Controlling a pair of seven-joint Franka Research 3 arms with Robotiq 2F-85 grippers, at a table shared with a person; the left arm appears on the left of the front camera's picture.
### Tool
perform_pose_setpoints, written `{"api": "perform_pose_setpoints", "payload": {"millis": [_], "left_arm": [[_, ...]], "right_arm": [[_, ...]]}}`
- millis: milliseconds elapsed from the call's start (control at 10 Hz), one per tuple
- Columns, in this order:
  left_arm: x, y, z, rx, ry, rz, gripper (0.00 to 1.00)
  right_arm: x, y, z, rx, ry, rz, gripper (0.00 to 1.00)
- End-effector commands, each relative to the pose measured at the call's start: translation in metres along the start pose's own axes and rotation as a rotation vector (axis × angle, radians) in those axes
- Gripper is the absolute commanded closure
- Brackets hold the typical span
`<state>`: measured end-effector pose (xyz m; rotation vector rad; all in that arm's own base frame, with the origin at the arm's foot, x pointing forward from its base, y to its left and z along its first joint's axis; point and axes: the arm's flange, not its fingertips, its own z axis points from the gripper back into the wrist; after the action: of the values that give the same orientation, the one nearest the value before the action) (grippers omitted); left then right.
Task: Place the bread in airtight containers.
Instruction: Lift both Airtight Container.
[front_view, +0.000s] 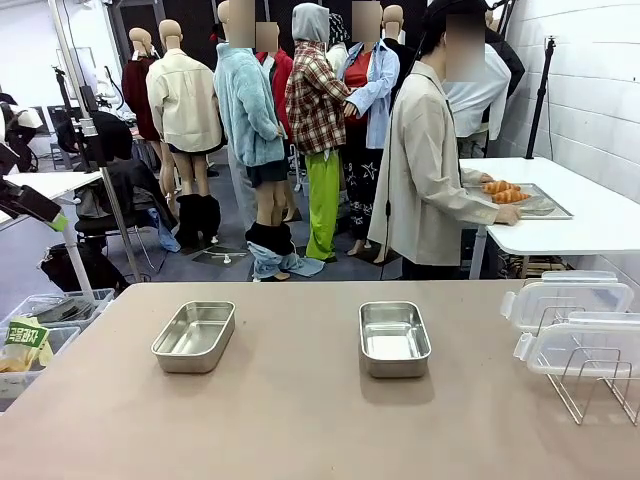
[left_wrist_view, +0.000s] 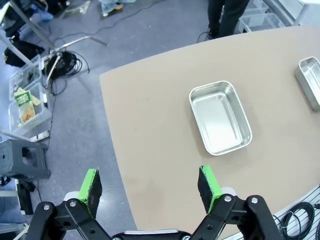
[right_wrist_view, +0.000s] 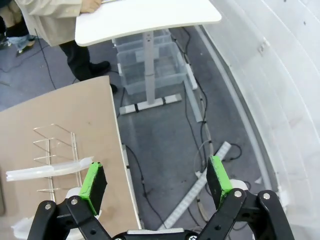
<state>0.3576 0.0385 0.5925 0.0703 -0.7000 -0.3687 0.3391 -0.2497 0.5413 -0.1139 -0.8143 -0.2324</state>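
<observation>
Two empty steel airtight containers stand on the tan table, one at the left (front_view: 194, 337) and one at the middle (front_view: 394, 339). Their clear lids (front_view: 567, 300) rest on a wire rack at the table's right. The bread (front_view: 503, 190) lies on a flat steel tray (front_view: 545, 207) on a white side table behind, where a person in a beige coat has a hand on the tray. My left gripper (left_wrist_view: 150, 186) hangs open above the table's corner, short of the left container (left_wrist_view: 220, 118). My right gripper (right_wrist_view: 156, 182) hangs open over the floor past the table's right edge.
The wire rack (right_wrist_view: 54, 150) with a lid (right_wrist_view: 47, 170) is near the table's right edge. Clear bins with a snack packet (front_view: 24, 340) stand on the floor at the left. Cables run across the floor under the white side table (right_wrist_view: 145, 17).
</observation>
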Motion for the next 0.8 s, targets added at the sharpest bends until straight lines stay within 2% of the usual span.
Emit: {"api": "perform_pose_setpoints", "payload": {"millis": [0,700], "left_arm": [[0.0012,0.0022,-0.0022,0.003,-0.012,0.002,0.00],[0.0012,0.0022,-0.0022,0.003,-0.012,0.002,0.00]], "right_arm": [[-0.0020,-0.0007,-0.0001,-0.004,0.003,-0.005,0.00],[-0.0020,-0.0007,-0.0001,-0.004,0.003,-0.005,0.00]]}}
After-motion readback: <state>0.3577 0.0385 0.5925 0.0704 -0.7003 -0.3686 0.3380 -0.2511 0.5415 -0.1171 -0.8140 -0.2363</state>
